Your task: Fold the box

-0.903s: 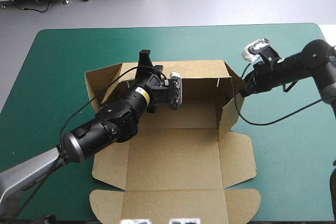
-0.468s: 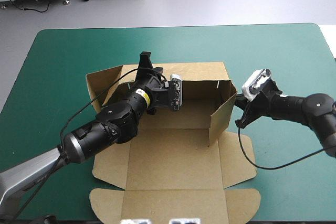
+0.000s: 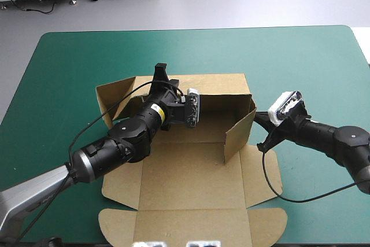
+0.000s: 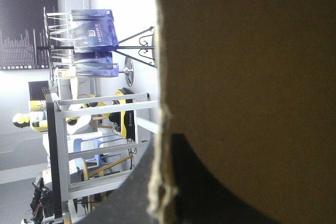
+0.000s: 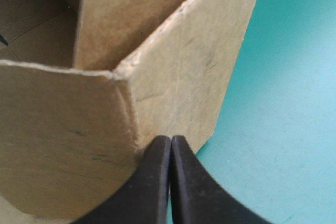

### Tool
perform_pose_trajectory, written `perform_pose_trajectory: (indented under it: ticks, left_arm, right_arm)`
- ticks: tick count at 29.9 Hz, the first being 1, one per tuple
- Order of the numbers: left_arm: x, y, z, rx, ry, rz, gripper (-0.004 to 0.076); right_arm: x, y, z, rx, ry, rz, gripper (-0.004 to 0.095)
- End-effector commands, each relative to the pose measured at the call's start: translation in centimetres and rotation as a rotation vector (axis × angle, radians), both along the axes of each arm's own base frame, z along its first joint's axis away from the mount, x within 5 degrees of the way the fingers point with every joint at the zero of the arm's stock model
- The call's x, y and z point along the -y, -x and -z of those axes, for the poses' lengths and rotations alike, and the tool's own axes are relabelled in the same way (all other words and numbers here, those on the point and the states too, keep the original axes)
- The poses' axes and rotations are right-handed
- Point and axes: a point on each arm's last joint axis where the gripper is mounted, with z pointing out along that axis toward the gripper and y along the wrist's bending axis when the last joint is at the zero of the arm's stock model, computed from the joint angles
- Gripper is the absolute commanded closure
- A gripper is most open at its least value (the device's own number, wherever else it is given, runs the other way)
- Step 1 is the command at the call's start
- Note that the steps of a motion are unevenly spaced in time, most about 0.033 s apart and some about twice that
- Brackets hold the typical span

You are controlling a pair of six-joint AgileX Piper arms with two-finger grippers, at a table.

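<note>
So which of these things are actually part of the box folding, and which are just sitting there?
In the job: the box; the left gripper, clamped on its back wall; the right gripper, shut, against its side wall.
Just there: the teal-green cover.

Left arm stretches toward the far side, left gripper nearly closed; right gripper low, 2 fingers pressed together.
</note>
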Motion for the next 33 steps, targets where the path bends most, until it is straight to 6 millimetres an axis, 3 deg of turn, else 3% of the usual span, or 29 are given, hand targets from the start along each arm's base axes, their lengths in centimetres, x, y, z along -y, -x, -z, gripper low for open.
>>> perform_pose_trajectory:
  ticks: [1, 7, 9, 20, 27, 33]
  left_arm:
    - [-0.4, 0.3, -2.2, 0.070, 0.038, 0.005, 0.0729]
    - [-0.4, 0.3, -2.2, 0.066, 0.050, 0.003, 0.0729]
    - [-0.3, 0.4, -2.3, 0.066, 0.053, 0.009, 0.0729]
    - [-0.2, 0.4, -2.3, 0.056, 0.081, 0.015, 0.0729]
    - [0.7, -0.3, -0.7, 0.019, 0.055, 0.004, 0.0729]
    - [0.9, -0.4, -0.4, 0.014, 0.064, -0.001, 0.0729]
  right_arm:
    - [-0.2, 0.3, -1.4, 0.010, -0.052, -0.004, 0.0873]
    - [-0.2, 1.1, -2.3, 0.042, -0.043, -0.014, 0.0501]
    - [-0.2, 1.5, -2.5, 0.045, -0.032, -0.012, 0.0431]
    - [-0.7, 1.8, -3.3, 0.076, -0.107, -0.044, 0.0410]
    - [-1.0, 1.6, -3.3, 0.069, -0.158, -0.067, 0.0321]
    - [-1.0, 1.7, -3.4, 0.079, -0.166, -0.078, 0.0320]
